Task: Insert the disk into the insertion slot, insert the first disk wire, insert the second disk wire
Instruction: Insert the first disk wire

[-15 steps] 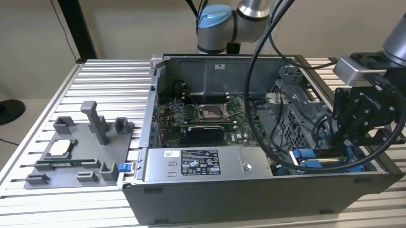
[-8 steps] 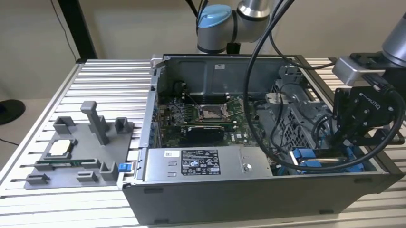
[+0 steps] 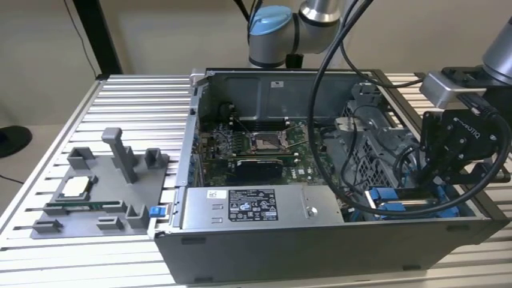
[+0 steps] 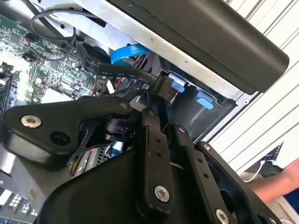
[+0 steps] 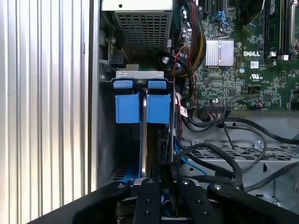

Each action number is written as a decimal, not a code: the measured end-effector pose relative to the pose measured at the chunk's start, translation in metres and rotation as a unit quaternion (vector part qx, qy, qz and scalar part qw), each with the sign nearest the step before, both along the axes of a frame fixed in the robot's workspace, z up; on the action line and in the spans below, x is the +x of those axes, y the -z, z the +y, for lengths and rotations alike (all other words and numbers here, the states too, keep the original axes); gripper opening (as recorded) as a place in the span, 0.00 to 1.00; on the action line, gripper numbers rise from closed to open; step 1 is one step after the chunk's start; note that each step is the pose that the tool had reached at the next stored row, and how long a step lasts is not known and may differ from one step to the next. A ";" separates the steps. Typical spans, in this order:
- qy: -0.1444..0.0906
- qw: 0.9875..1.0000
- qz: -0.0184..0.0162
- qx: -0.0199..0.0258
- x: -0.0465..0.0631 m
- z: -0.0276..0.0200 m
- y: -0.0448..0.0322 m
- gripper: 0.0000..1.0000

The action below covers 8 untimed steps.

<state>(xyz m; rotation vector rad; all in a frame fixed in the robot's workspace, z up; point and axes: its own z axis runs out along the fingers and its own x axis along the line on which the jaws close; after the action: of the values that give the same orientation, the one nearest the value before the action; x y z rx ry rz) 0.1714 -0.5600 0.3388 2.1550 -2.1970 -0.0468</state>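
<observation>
Black and close-set, the fingers (image 4: pixel 155 140) of the tool (image 4: pixel 161 95) met on the small black connector (image 4: pixel 163 85) of a flat black wire (image 4: pixel 117 70) in the second wrist view. I judged the tool clamped on that wire, though whether it was the first or the second disk wire could not be told. Just past the tool's tips, in the first wrist view, the disk (image 5: pixel 159 108) stood edge-on inside the insertion slot (image 5: pixel 139 74), its two blue bracket tabs side by side at the slot's mouth, so the seating step looked done. Whether the held connector was home in the disk's socket was hidden behind the fingers, so at least part of the wiring seemed left. A blue cable (image 4: pixel 128 51) looped a little beyond the tool's tips, its end out of sight. Farther from the tool lay the green motherboard (image 5: pixel 243 60). The second wrist view gave the grip itself and the first wrist view the disk's seat in the slot. The exterior view gave the wider layout: the tool low inside one end of the open computer case (image 3: pixel 320 246), the grey labelled power-supply box (image 3: pixel 252 207) well off to its side, and farthest from the tool a grey fixture (image 3: pixel 104 192) with upright posts on the ribbed tabletop (image 3: pixel 136 96).
</observation>
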 end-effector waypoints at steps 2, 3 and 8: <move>0.003 1.000 0.000 0.000 0.000 0.0003 0.0001 0.00; 0.005 1.000 0.000 0.000 0.000 0.0006 0.0001 0.00; 0.010 1.000 0.000 0.000 0.000 0.0022 0.0008 0.00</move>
<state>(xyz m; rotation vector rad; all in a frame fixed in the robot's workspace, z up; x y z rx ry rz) 0.1716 -0.5577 0.3380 2.1326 -2.2195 -0.0483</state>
